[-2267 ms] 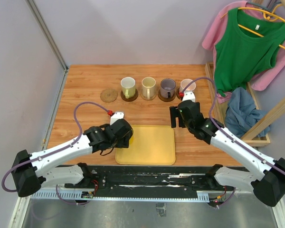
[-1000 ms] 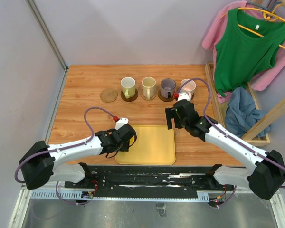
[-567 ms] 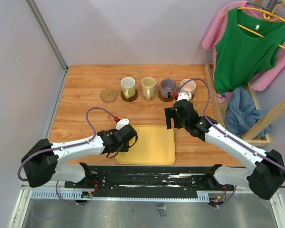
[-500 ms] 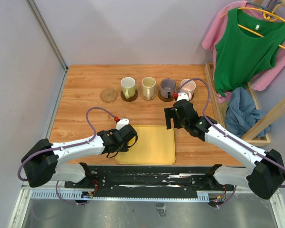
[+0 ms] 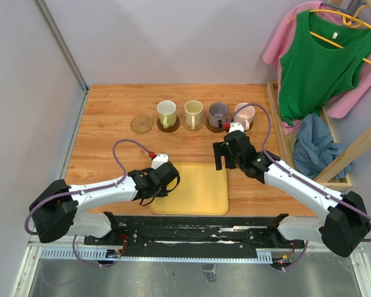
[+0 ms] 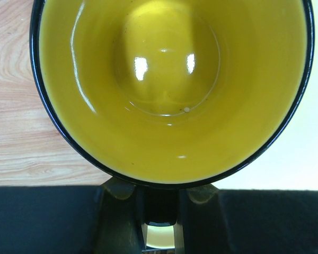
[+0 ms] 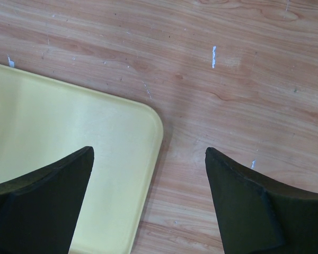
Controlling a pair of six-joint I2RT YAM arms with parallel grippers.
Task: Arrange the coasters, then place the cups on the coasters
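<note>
Yellow mug, dark-rimmed, glossy inside, sits right against the left tool, handle toward it; whether gripped cannot be told. Right tool stands open.

Wooden table, yellow tray, row of coasters

Four cups stand on coasters behind the tray, a bare coaster leftmost.

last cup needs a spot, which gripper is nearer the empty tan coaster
Left. The left gripper is at the left edge of the yellow tray, just nearside of the tan coaster; the right gripper is over its far right corner, further away.
</note>
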